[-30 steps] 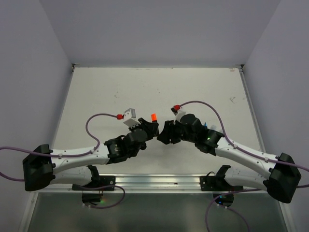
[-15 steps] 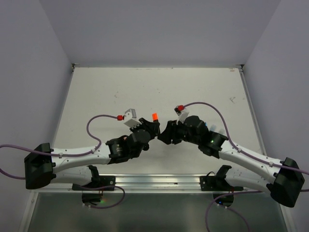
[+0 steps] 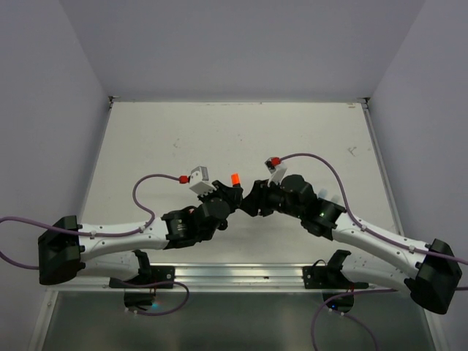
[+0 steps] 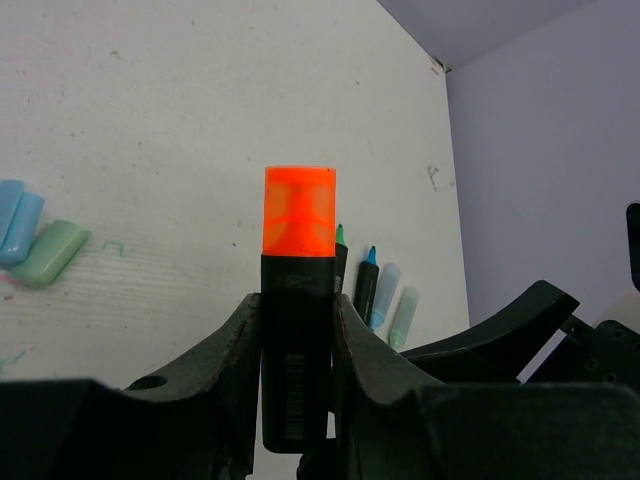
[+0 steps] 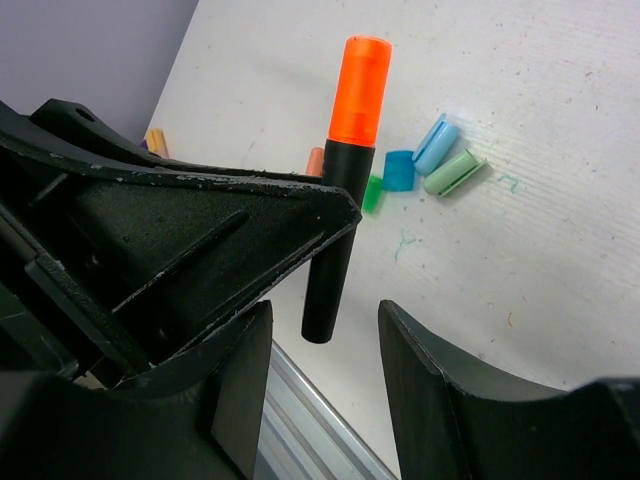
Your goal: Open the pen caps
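Observation:
My left gripper (image 4: 297,330) is shut on a black marker (image 4: 297,340), which stands upright between the fingers with its orange pen cap (image 4: 299,212) on top. From above, the cap (image 3: 235,178) shows just past the left gripper (image 3: 230,191), and my right gripper (image 3: 252,199) faces it closely. My right gripper (image 5: 325,320) is open, its fingers on either side of the marker's (image 5: 335,240) lower end without touching it. The orange cap (image 5: 359,92) is still on. Loose caps lie on the table: light blue (image 5: 436,143), blue (image 5: 399,170), mint (image 5: 452,172), green (image 5: 372,193).
Uncapped markers lie side by side beyond the held one: a green-tipped one (image 4: 340,262), a blue-tipped one (image 4: 366,280), a pale blue body (image 4: 385,295) and a mint body (image 4: 404,315). A metal rail (image 3: 241,274) runs along the near edge of the white table (image 3: 241,131).
Both arms have shifted slightly, bringing the two grippers a little closer together. The grip on the marker is unchanged.

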